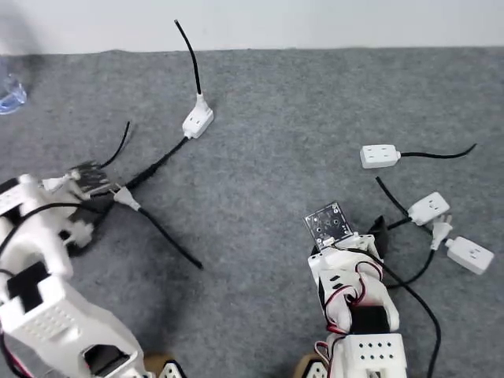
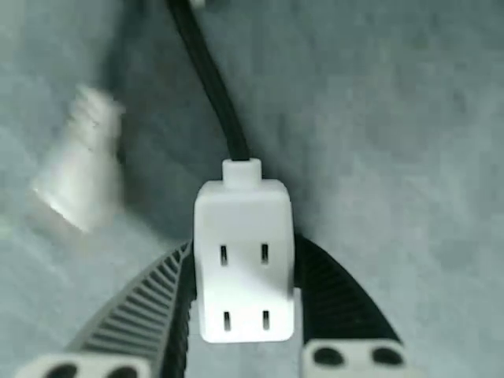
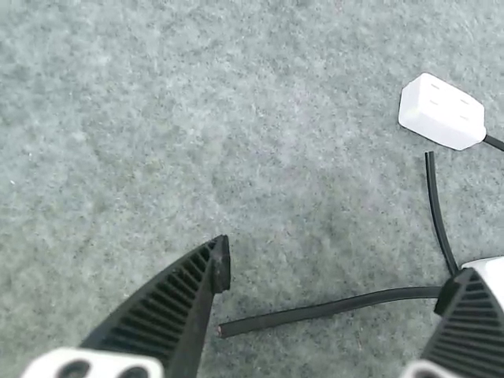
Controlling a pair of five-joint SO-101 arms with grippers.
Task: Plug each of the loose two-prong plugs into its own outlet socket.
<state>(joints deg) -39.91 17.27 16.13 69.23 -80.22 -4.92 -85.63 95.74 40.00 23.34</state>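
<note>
1. Clamped between the ribbed fingers [image 2: 150, 291] of the left end effector [image 2: 244, 250], a white outlet socket [image 2: 244, 260] turns its slotted face toward the wrist camera, two pairs of slots showing. Its black cord [image 2: 209, 79] leads away.
2. Near that held socket, a white two-prong plug [image 2: 79, 169] lies on the grey tabletop [image 2: 394, 118].
3. Farther from the held socket rests a second outlet socket [image 1: 198, 120].
4. Well apart from the held socket, the right end effector [image 3: 340, 268] stands wide, gripping nothing, with a black cable end [image 3: 315, 311] on the tabletop between its fingers.
5. Farthest from the held socket lie a third socket [image 1: 380, 156], a fourth socket [image 1: 429, 207] and a fifth socket [image 1: 470, 255], with a second plug [image 1: 441, 230] between the last two.
</note>
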